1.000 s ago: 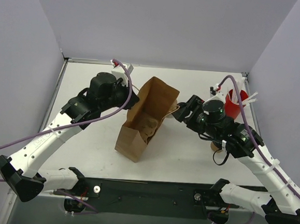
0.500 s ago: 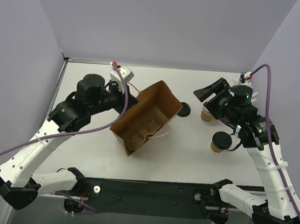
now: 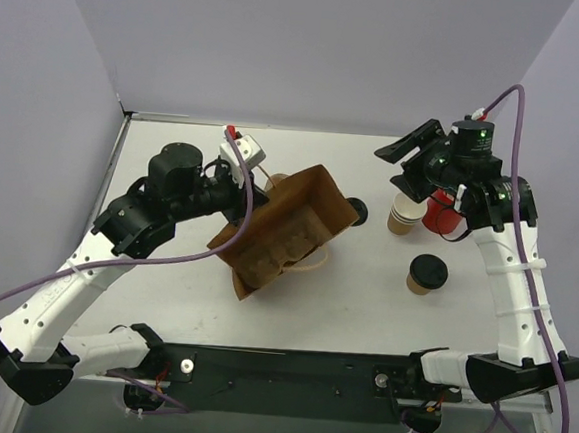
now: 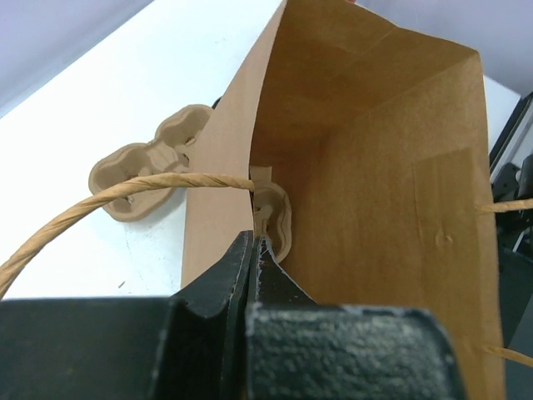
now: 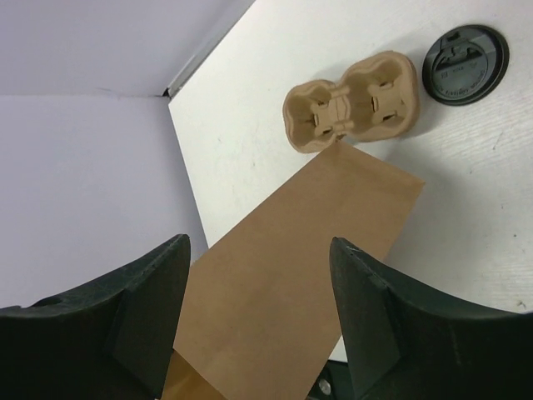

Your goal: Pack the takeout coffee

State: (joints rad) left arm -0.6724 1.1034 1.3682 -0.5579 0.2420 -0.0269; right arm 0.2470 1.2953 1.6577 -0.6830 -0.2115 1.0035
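Left gripper [image 4: 254, 250] is clenched tight on the rim of the paper bag [image 3: 300, 212], pinching the edge right beside the twine handle [image 4: 125, 196]. The bag sits mid-frame in the top view, tipped at an angle with its mouth gaping open. The left wrist view looks straight down inside, and a pulp tray [image 4: 275, 215] lies at the bottom. A second tray [image 5: 350, 104] lies on the counter [image 3: 362, 313] just behind the bag, partly hidden by it from above.

Over on the right, the right gripper [image 3: 403, 153] is up high at the upper right of the frame, released, with nothing between its widely spread fingers [image 5: 146, 308]. Its camera looks down on the bag's flat side, the outside tray and a loose black lid [image 5: 465, 64] just beside that tray.

The coffee [image 3: 426, 274] stands upright on the counter at right of centre, lid on, outside the bag and well apart from both grippers. Above it in the frame are the stack of tan cups [image 3: 402, 215] and, touching it on the right, the red cup [image 3: 448, 217], partly under the right arm.
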